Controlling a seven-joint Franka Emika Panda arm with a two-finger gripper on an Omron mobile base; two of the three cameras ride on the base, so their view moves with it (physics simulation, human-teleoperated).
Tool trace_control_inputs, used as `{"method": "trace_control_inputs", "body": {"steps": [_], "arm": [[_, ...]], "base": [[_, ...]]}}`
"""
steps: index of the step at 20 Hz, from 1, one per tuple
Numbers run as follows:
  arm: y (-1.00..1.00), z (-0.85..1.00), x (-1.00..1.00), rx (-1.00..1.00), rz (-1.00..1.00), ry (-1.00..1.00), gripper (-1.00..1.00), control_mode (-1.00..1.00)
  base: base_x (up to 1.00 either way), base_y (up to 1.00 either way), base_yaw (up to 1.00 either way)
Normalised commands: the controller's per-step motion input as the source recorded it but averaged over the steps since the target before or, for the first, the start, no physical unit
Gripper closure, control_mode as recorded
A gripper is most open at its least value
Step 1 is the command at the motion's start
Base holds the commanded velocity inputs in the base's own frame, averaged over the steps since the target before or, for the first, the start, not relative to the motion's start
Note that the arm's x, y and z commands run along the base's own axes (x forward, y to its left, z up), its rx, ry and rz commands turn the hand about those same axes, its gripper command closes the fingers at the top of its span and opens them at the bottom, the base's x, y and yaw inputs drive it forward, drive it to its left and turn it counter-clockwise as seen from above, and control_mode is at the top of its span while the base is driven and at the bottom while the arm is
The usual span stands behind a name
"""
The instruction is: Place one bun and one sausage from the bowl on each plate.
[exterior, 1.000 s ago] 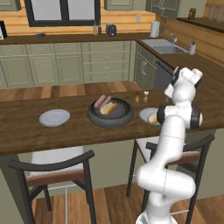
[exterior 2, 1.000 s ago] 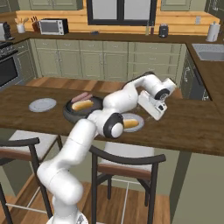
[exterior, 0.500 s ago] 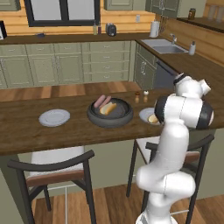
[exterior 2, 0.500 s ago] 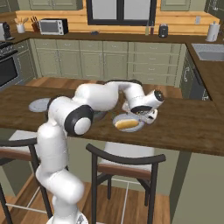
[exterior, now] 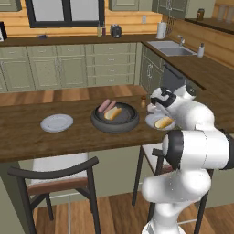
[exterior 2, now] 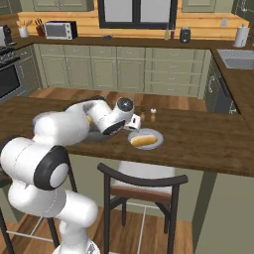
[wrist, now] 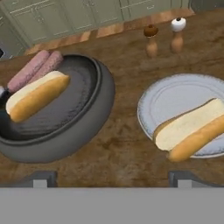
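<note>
From the left base view, the dark bowl (exterior: pixel 114 118) is seen on the wooden counter (exterior: pixel 27 141) between two plates; the far plate (exterior: pixel 56 122) is bare, the near plate (exterior: pixel 155 121) carries a bun.

From the right base view, the gripper (exterior 2: pixel 135 121) is held just beside that bun (exterior 2: pixel 144 141), apparently for the reach to the bowl.

In the hand view, the fingers (wrist: pixel 41 179) are spread wide and nothing is gripped; one bun (wrist: pixel 37 96) and two sausages (wrist: pixel 37 69) are left in the bowl.

Glossy white arm (exterior: pixel 192 151); dark joints
</note>
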Motion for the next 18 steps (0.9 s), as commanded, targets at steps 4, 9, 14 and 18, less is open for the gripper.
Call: {"method": "trace_control_inputs", "body": {"steps": [4,9,14,18], "arm": [[1.0,1.0,0.13,-0.1,-0.07,0.42,-1.0,-1.0],[0.94,0.02,0.45,-0.1,-0.07,0.54,-1.0,-1.0],[0.88,-0.36,0.34,0.08,-0.15,0.11,-1.0,-1.0],[0.82,0.0,0.61,0.02,-0.19,0.0,-1.0,-1.0]], "base": [[0.0,0.0,0.0],[0.0,0.0,0.0],[0.0,0.0,0.0],[0.0,0.0,0.0]]}}
